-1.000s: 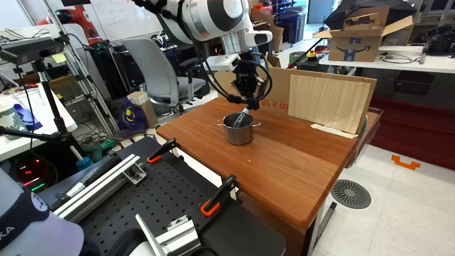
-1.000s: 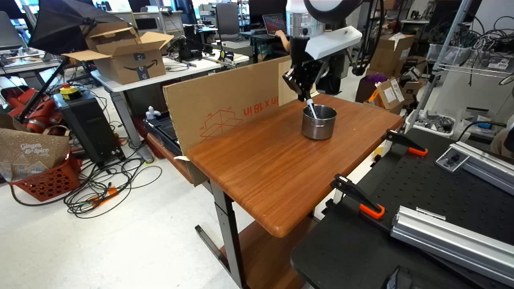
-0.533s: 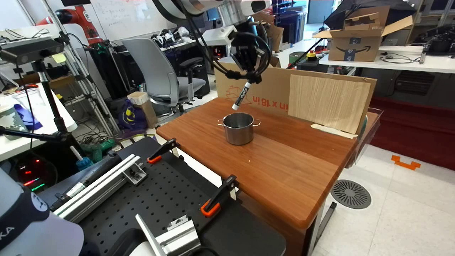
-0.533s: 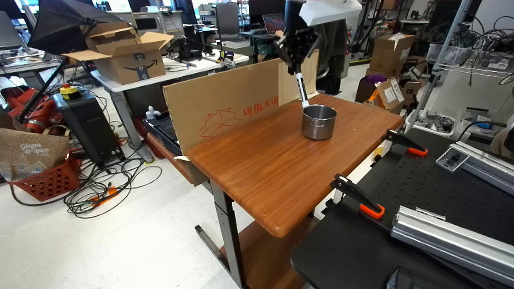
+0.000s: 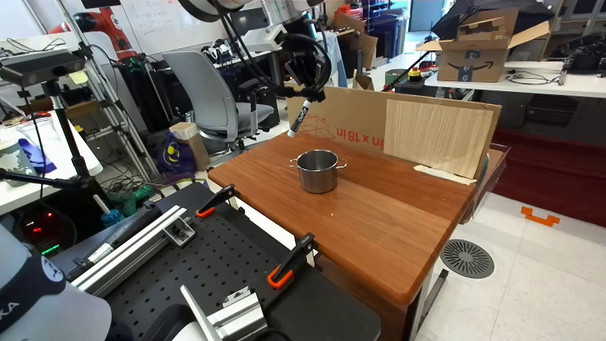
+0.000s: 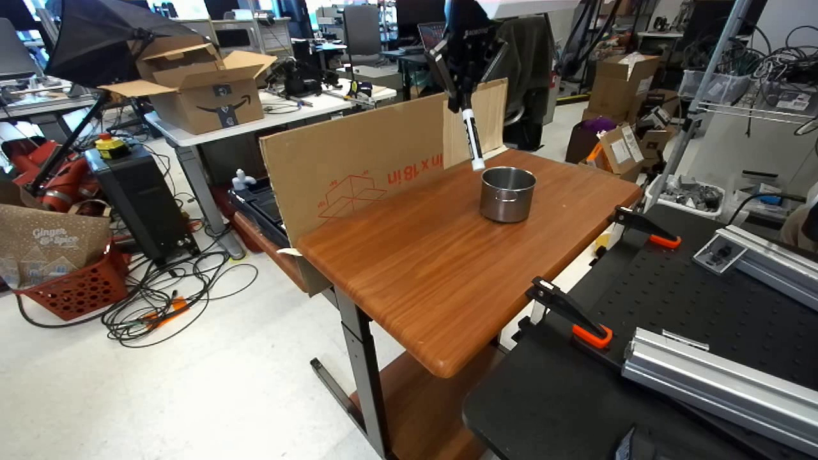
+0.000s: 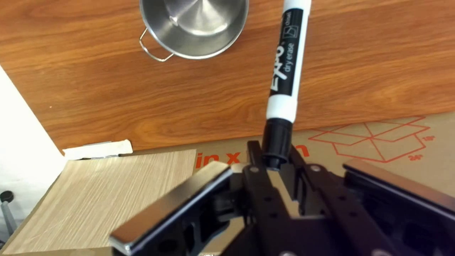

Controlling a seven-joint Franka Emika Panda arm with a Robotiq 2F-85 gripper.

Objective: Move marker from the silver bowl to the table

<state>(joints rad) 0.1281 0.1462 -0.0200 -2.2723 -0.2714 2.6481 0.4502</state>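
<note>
The marker (image 5: pixel 299 119) is a white and black pen with a black cap. It hangs tilted in the air, its white end down, apart from the bowl. My gripper (image 5: pixel 310 98) is shut on its capped end. In the wrist view the cap sits between the fingertips (image 7: pixel 274 151), and the marker (image 7: pixel 287 60) points away from the jaws. The silver bowl (image 5: pixel 318 181) stands upright on the brown table (image 5: pixel 360 215). The bowl (image 6: pixel 506 206) is beside and below the marker (image 6: pixel 473 139). In the wrist view the visible part of the bowl's inside (image 7: pixel 199 44) is empty.
A cardboard sheet (image 6: pixel 358 166) with red print stands along the table's far edge. A pale plywood board (image 5: pixel 438 137) leans on it. The black perforated bench (image 5: pixel 213 270) adjoins the near edge, with orange-tipped clamps (image 5: pixel 293 260). A grey chair (image 5: pixel 208 94) stands behind.
One second ago the marker's lower end was inside the bowl. My gripper has lifted it out and carried it sideways, away from the bowl. The bowl has not moved.
</note>
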